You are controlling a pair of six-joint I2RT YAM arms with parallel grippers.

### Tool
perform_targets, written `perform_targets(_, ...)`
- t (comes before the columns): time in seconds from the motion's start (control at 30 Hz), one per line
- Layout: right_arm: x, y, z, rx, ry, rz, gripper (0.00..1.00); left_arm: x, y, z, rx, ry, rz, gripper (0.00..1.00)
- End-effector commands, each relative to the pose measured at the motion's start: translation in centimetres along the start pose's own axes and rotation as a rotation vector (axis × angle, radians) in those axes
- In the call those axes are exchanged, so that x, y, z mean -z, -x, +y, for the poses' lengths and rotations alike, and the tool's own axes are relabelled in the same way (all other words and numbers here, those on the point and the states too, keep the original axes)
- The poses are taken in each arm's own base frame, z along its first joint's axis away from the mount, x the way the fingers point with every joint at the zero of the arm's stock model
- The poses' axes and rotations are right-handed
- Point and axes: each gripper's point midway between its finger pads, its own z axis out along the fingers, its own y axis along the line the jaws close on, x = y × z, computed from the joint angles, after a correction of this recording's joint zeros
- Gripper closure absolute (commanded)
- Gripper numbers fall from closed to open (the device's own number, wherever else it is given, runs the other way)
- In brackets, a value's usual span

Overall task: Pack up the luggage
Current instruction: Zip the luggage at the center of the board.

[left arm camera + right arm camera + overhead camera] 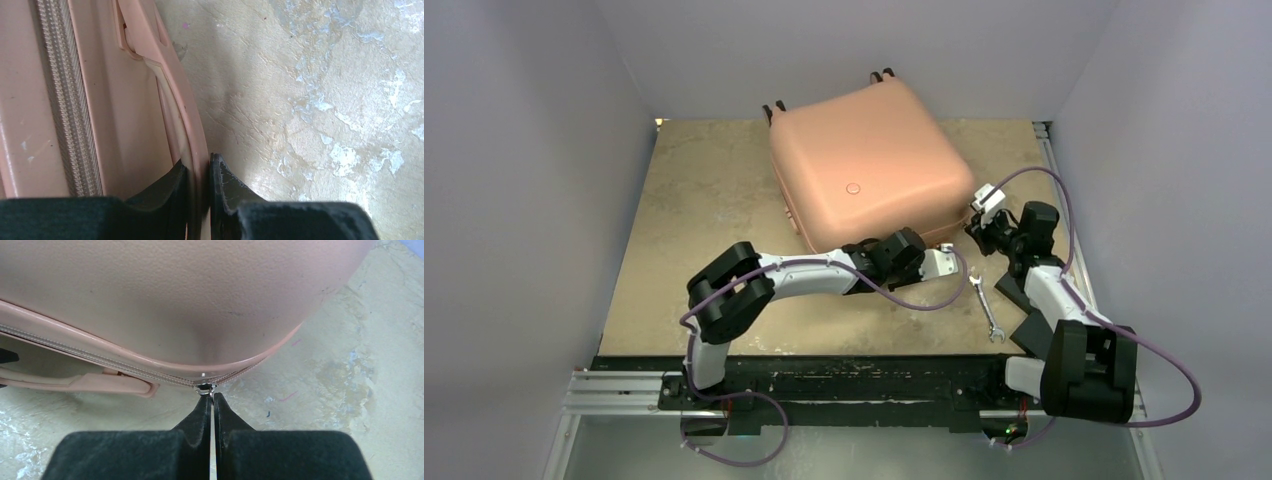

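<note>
The luggage (864, 165), a salmon-pink hard-shell case, lies closed on the table with its wheels at the far side. My left gripper (951, 252) is at its near side, shut on the pink carry handle (192, 125); the jaws (199, 165) pinch the handle strap beside the zipper track (70, 110). My right gripper (974, 212) is at the near right corner of the luggage (190, 295). It (212, 397) is shut, its tips pinching the small metal zipper pull (206, 387) on the seam.
A silver wrench (986, 308) lies on the table between the two arms. Flat black pads (1032, 330) lie by the right arm. Grey walls close in on three sides, and a metal rail (1054, 190) runs along the table's right edge.
</note>
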Motion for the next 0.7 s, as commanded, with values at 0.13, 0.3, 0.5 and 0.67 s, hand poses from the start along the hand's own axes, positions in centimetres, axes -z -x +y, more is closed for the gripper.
perform_targets(0.13, 1.6, 1.1, -7.1, -0.048, -0.266, 0.003, 1.00, 2.3, -7.0, -1.9, -0.030, -0.122, 0.206, 1.00)
perform_targets(0.3, 2.3, 1.1, -9.3, -0.044, -0.347, 0.011, 1.00, 2.7, -8.2, -2.9, -0.037, -0.166, 0.225, 1.00)
perform_targets(0.5, 1.3, 1.5, -9.9, -0.024, -0.312, 0.014, 1.00, 3.7, -8.4, -3.8, -0.070, -0.219, 0.215, 1.00)
perform_targets(0.67, 0.1, 2.7, -11.4, -0.025, -0.303, -0.013, 1.00, 4.6, -8.8, -4.5, -0.098, -0.269, 0.210, 1.00)
